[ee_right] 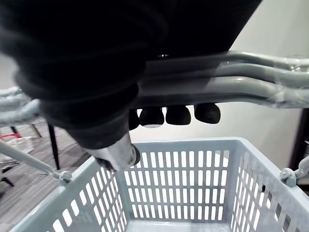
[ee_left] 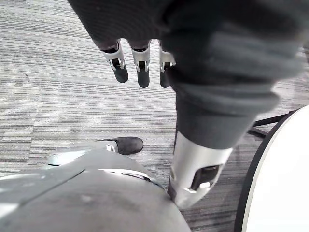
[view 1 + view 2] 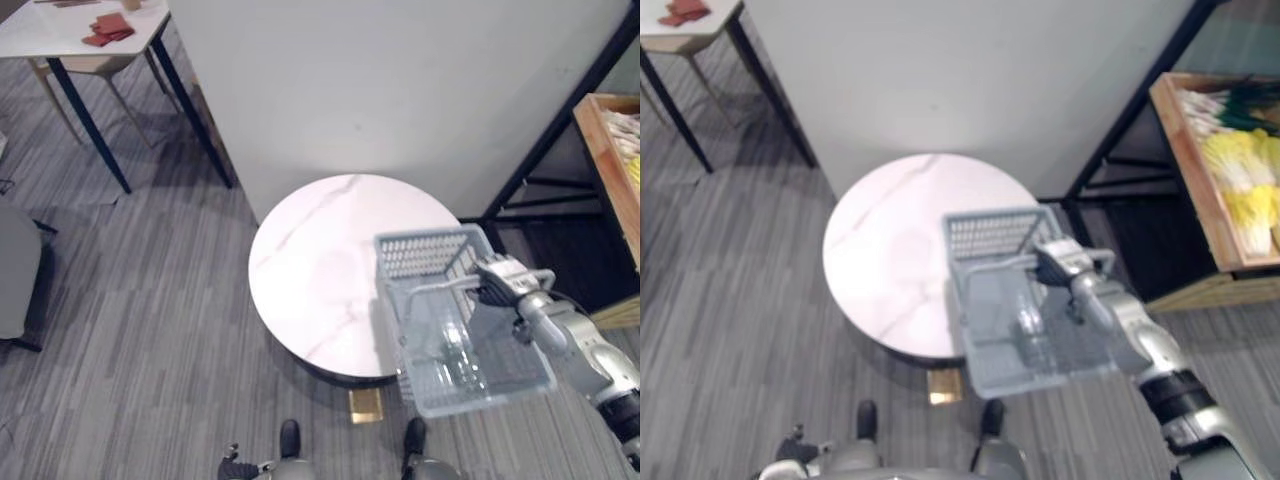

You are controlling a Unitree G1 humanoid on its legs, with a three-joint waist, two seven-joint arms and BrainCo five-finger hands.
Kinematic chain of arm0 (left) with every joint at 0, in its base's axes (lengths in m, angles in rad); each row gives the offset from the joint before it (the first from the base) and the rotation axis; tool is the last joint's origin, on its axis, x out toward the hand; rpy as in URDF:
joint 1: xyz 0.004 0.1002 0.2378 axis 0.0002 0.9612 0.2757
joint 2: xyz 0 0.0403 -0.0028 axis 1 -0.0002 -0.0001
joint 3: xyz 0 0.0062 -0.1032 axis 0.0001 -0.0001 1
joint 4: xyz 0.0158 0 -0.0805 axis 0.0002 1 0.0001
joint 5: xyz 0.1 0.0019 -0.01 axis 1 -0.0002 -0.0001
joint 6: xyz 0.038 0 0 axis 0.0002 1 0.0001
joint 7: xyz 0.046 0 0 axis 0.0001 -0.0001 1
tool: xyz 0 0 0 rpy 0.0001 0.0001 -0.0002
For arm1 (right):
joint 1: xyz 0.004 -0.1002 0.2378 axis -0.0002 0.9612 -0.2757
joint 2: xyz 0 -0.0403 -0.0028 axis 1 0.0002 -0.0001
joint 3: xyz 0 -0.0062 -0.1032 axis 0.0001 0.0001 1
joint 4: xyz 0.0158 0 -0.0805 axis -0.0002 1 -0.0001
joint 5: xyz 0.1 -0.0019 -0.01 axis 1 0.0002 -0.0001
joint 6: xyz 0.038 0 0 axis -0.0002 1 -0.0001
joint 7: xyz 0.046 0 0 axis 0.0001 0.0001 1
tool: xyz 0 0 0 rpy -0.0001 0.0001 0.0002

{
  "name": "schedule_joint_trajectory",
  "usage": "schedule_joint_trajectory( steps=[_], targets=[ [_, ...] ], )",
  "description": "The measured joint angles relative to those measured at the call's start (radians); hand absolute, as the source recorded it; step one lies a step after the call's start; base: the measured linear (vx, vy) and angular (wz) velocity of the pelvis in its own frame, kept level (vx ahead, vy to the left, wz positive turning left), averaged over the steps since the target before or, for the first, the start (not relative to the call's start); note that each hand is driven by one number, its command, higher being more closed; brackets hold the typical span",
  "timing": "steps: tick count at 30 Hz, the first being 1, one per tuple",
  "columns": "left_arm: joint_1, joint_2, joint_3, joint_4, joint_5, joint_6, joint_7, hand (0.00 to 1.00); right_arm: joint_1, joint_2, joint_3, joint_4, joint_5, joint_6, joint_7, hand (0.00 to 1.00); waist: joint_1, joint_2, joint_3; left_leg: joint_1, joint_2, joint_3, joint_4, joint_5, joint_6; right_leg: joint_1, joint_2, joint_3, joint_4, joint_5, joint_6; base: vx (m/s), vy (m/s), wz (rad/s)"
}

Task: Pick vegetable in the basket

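L hand (image 2: 143, 65) hangs w/ fingers (image 2: 120, 67) straight over grey carpet (image 2: 58, 96), white table (image 2: 285, 183) edge nearby.

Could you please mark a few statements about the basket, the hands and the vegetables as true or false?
1. The right hand is curled round the handles of the pale grey slotted plastic basket. True.
2. The basket stands on the floor. False: it is held partly over the round white marble table.
3. The left hand holds a vegetable. False: its fingers are straight and empty above the grey carpet.
4. Yellow and green vegetables lie in a wooden crate on the robot's right. True.
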Motion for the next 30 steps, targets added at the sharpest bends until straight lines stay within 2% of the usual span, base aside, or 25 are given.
schedule_joint_trajectory(
  steps=[7,11,13,15,17,20,22,23,24,25,26,27,28,29,30],
  targets=[
    [0.011,-0.02,-0.009,0.039,0.038,0.006,-0.019,0.0,0.204,0.046,-0.184,0.01,-0.008,0.022,0.0,1.0,-0.043,0.053,-0.05,0.044,0.0,0.063,0.0,-0.03,-0.003,0.002,0.006,0.057,-0.003,0.0,0.001,0.05,0.012,-0.25],
    [0.02,-0.022,-0.011,0.039,0.039,0.006,-0.019,0.0,0.267,0.101,-0.252,0.02,-0.009,0.036,-0.014,1.0,-0.06,0.059,-0.06,0.069,0.0,0.091,0.0,-0.044,-0.009,0.006,0.009,0.081,-0.002,-0.002,0.002,0.03,0.003,-0.22],
    [0.026,-0.022,-0.011,0.039,0.039,0.006,-0.019,0.0,0.293,0.131,-0.271,0.043,-0.013,0.047,-0.024,1.0,-0.06,0.055,-0.071,0.082,0.0,0.103,0.002,-0.057,-0.01,0.013,0.01,0.093,-0.003,-0.005,0.006,0.03,0.011,-0.17],
    [0.028,-0.017,-0.01,0.037,0.039,0.005,-0.018,0.0,0.314,0.163,-0.289,0.05,-0.018,0.059,-0.026,1.0,-0.061,0.044,-0.073,0.049,0.008,0.106,0.112,-0.118,-0.009,0.017,0.007,0.108,0.002,-0.006,0.007,0.01,0.023,-0.19],
    [0.03,-0.018,-0.01,0.034,0.038,0.002,-0.016,0.0,0.348,0.209,-0.368,0.048,-0.039,0.064,-0.033,1.0,-0.064,0.035,-0.067,0.018,0.018,0.106,0.243,-0.189,-0.001,0.02,0.0,0.126,0.031,-0.012,0.009,-0.02,0.043,-0.17],
    [0.029,-0.014,-0.01,0.026,0.038,0.001,-0.016,0.0,0.356,0.236,-0.414,0.042,-0.047,0.065,-0.049,1.0,-0.083,0.031,-0.064,0.001,0.016,0.121,0.305,-0.227,0.01,0.007,-0.01,0.149,0.054,-0.011,0.014,-0.05,0.071,-0.28],
    [0.019,0.013,-0.01,0.008,0.039,-0.002,-0.011,0.0,0.364,0.301,-0.484,-0.019,-0.047,0.088,-0.077,1.0,-0.099,-0.007,-0.062,-0.103,0.009,0.193,0.457,-0.302,0.047,-0.106,-0.026,0.238,0.084,0.02,0.045,-0.17,0.153,-0.84],
    [0.017,0.026,-0.01,-0.002,0.04,-0.001,-0.01,0.0,0.361,0.315,-0.487,-0.028,-0.048,0.094,-0.08,1.0,-0.11,-0.027,-0.054,-0.122,-0.007,0.196,0.492,-0.319,0.065,-0.132,-0.036,0.262,0.094,0.025,0.05,-0.21,0.203,-0.93],
    [0.012,0.058,-0.01,-0.011,0.041,-0.001,-0.007,0.0,0.353,0.346,-0.487,-0.039,-0.049,0.109,-0.092,1.0,-0.108,-0.071,-0.034,-0.118,-0.056,0.199,0.495,-0.348,0.11,-0.119,-0.062,0.277,0.017,0.028,0.026,-0.28,0.264,-1.34],
    [-0.004,0.061,0.016,-0.007,0.055,0.0,0.002,0.0,0.342,0.366,-0.48,-0.039,-0.049,0.127,-0.093,1.0,-0.097,-0.056,-0.017,-0.093,-0.009,0.285,0.459,-0.336,0.135,-0.142,-0.071,0.12,0.067,-0.076,-0.102,-0.24,0.228,-1.44],
    [-0.004,0.057,0.03,-0.008,0.062,0.0,0.004,0.0,0.334,0.369,-0.472,-0.04,-0.049,0.128,-0.094,1.0,-0.092,-0.032,-0.003,-0.091,0.022,0.308,0.454,-0.328,0.138,-0.178,-0.063,0.049,0.182,-0.085,-0.136,-0.25,0.198,-1.44],
    [-0.002,0.063,0.05,-0.011,0.065,0.0,0.006,0.0,0.33,0.369,-0.462,-0.041,-0.049,0.129,-0.098,1.0,-0.102,-0.029,0.006,-0.064,0.052,0.338,0.43,-0.306,0.137,-0.211,-0.065,-0.047,0.437,-0.107,-0.164,-0.16,0.161,-1.0],
    [0.006,0.071,0.048,-0.009,0.066,0.001,0.007,0.0,0.331,0.372,-0.462,-0.04,-0.049,0.131,-0.099,1.0,-0.103,-0.03,0.009,-0.04,0.053,0.37,0.399,-0.289,0.142,-0.199,-0.079,-0.096,0.563,-0.121,-0.176,-0.24,0.223,-1.14],
    [0.014,0.075,0.045,-0.009,0.069,0.005,0.005,0.0,0.329,0.366,-0.464,-0.041,-0.049,0.131,-0.107,1.0,-0.104,-0.041,0.004,-0.011,0.052,0.418,0.367,-0.274,0.15,-0.157,-0.102,-0.143,0.668,-0.131,-0.191,-0.18,0.171,-0.93],
    [0.016,0.074,0.045,-0.009,0.069,0.006,0.005,0.0,0.324,0.364,-0.464,-0.041,-0.049,0.131,-0.107,1.0,-0.1,-0.045,0.001,-0.004,0.053,0.442,0.358,-0.269,0.153,-0.138,-0.114,-0.154,0.703,-0.132,-0.192,-0.2,0.118,-1.15]
  ],
)
